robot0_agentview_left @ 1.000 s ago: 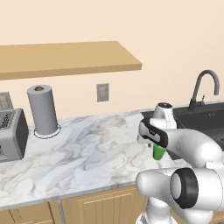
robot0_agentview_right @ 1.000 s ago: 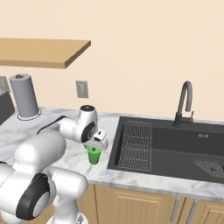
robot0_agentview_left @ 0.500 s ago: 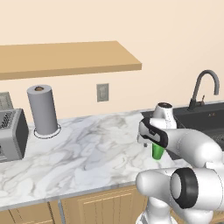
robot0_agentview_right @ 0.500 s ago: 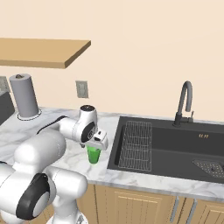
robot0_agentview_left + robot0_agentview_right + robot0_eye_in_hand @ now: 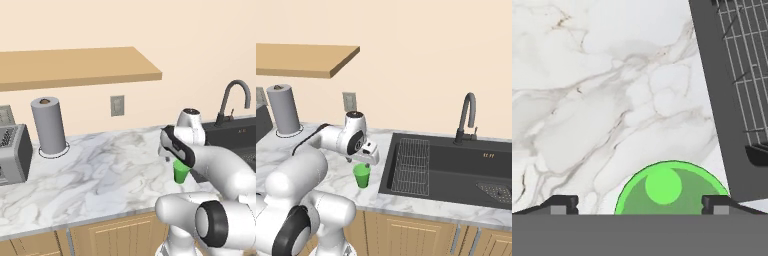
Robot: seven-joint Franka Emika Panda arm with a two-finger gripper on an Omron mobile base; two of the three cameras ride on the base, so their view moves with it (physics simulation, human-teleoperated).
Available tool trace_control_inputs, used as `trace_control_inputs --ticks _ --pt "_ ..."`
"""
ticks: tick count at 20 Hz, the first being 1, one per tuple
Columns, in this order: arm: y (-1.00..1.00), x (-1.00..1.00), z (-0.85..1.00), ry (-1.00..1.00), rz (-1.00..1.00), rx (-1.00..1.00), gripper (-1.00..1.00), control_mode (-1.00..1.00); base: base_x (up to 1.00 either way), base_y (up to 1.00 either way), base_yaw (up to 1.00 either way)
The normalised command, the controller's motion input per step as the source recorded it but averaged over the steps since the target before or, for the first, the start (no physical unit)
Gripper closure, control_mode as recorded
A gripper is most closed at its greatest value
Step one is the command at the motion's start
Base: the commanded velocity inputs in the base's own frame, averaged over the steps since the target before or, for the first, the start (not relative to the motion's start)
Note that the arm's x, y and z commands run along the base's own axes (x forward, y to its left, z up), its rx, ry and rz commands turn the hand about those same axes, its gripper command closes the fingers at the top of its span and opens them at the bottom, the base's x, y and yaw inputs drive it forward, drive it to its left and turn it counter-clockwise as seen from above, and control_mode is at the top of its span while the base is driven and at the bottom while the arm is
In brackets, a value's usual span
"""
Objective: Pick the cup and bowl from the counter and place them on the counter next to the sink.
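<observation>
White marble bench with grey veins, over light wood cabinets; wooden shelf on the wall above.

Item: cup, bright green, upright, standing on the bench near its front edge, just beside the left rim of the sink. Placement looks good.

Item: hand, directly above the cup, fingers spread wide on either side of the rim and, by the look of it, clear of it. Nothing pinched.

Item: bowl, location not established.

Other stock: paper towel roll at the back of the bench; toaster toward the left end; faucet behind the sink.

Handling note: the step appears to be letting go of the cup. Best to lift straight up, fingers kept apart, so neither pad clips the rim and tips the light tumbler toward the basin.
</observation>
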Motion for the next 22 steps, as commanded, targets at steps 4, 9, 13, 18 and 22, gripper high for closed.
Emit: trace_control_inputs --ticks 4,9,13,18,22 --pt "0.00 -0.14 0.46 -0.05 0.00 0.00 -1.00 -1.00 0.00 0.00 0.00" --pt "0.00 -0.17 0.37 -0.05 0.00 0.00 -1.00 -1.00 0.00 0.00 0.00" --pt "0.00 -0.39 0.26 -0.08 0.00 0.00 -1.00 -1.00 0.00 0.00 0.00" --pt "0.00 -0.61 0.12 -0.05 0.02 0.00 -1.00 -1.00 0.00 0.00 0.00" --pt "0.00 -0.60 0.21 0.00 0.04 -0.02 -1.00 -1.00 0.00 0.00 0.00"
